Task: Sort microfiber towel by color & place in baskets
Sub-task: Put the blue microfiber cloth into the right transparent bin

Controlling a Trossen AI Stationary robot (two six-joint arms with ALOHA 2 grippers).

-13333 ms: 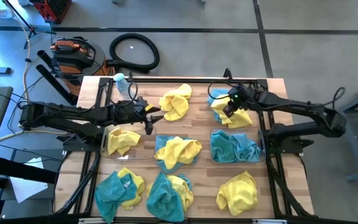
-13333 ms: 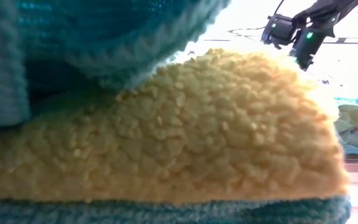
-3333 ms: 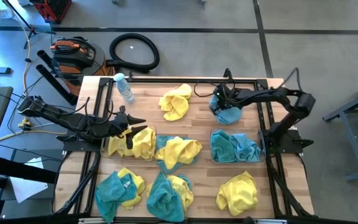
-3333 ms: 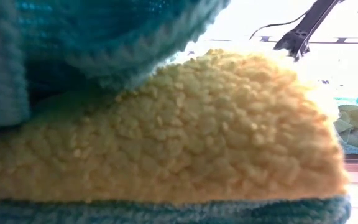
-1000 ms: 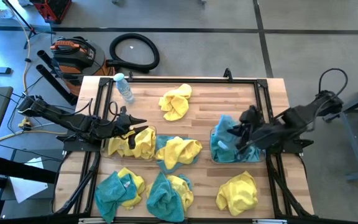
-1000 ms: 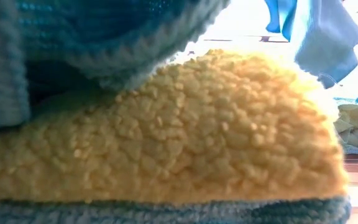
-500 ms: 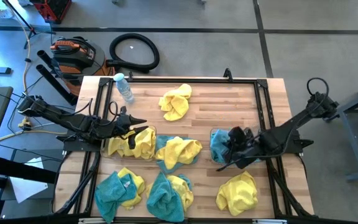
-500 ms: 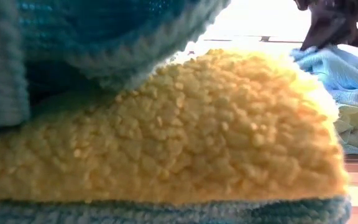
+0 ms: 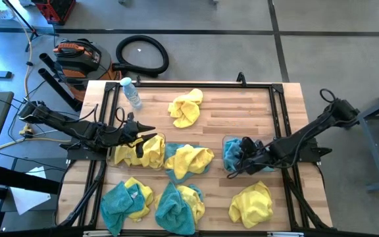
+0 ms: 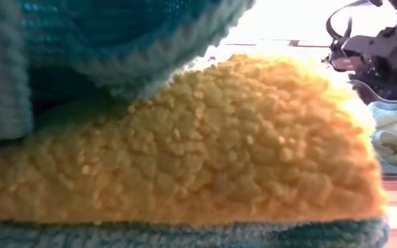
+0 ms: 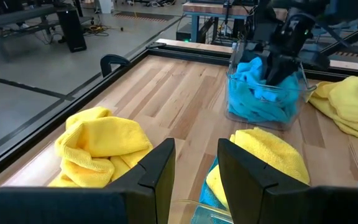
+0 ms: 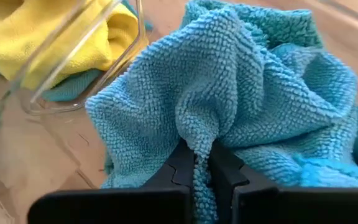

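A: While the right gripper (image 12: 202, 163) is pinching a fold of the teal towel (image 12: 241, 93) inside the right basket (image 9: 227, 141) at centre right, is it heavy?

B: Likely light, soft, floppy; a raised ridge is gripping best. Left gripper (image 11: 194, 165) is idling, fingers parted, empty, over the left basket (image 9: 112, 157)

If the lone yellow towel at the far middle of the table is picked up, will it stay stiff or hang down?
The yellow towel lies crumpled in soft folds, so it would probably hang limp. The teal towel pinched by the right gripper bunches into pleats, which suggests the same floppy cloth. It looks light and fuzzy, so it is unlikely to slip or roll.
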